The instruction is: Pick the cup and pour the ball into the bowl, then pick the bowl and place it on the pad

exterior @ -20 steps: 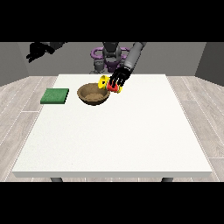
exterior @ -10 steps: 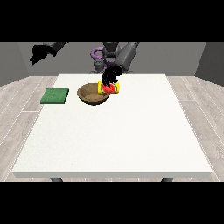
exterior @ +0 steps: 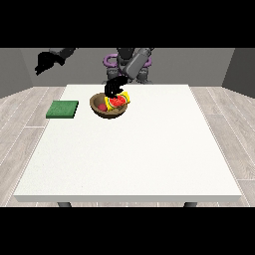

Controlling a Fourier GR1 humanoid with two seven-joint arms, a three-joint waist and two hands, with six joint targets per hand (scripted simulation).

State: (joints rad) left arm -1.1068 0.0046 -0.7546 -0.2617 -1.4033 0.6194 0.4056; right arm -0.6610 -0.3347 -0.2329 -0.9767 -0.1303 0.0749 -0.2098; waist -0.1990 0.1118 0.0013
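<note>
Here hand at view's right (exterior: 114, 88) gripped yellow cup (exterior: 118, 101), tipped over brown bowl (exterior: 107, 106) on table (exterior: 129, 149). Red ball (exterior: 101, 107) lay inside bowl. Green pad (exterior: 63, 109) sat apart. Hand at view's left (exterior: 47, 62) raised, fingers unclear.

The pad (exterior: 63, 109) lies left of the bowl (exterior: 109, 109), with the cup (exterior: 118, 101) tipped over the bowl's rim.

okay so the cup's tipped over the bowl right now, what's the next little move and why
Probably lift the cup back off the bowl and set it aside. It lies tilted over the bowl in the hand at the view's right, and a red ball already seems to sit inside. The green pad waits beside the bowl.
</note>
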